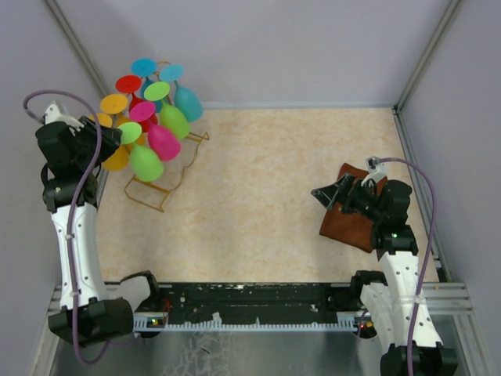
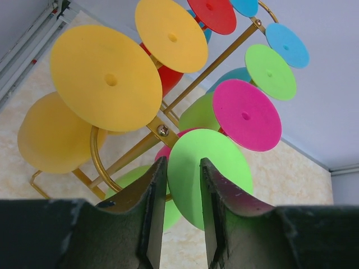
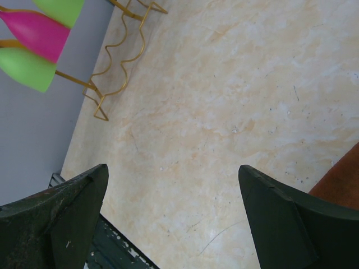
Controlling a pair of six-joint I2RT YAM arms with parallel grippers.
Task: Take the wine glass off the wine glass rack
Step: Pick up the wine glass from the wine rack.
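item: wine glass [image 2: 208,168], light green, hung on wine glass rack [image 2: 224,56], far left of table [image 1: 274,180]. long axis sloped: foot faces left gripper [image 2: 182,163], bowl points away, near-right. left gripper: jaws narrow, lined up on that foot, likely to grasp it; contact unclear. right gripper [image 3: 173,171]: wide, empty, idle at right by brown cloth [image 1: 348,223].

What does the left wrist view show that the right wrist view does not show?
Only the left wrist view: the round feet of a yellow glass, a red glass and a blue glass, and the left gripper. Only the right wrist view: the wavy base, a brown cloth, the open right gripper. Both: the gold rack, a green glass, a pink glass, the beige table.
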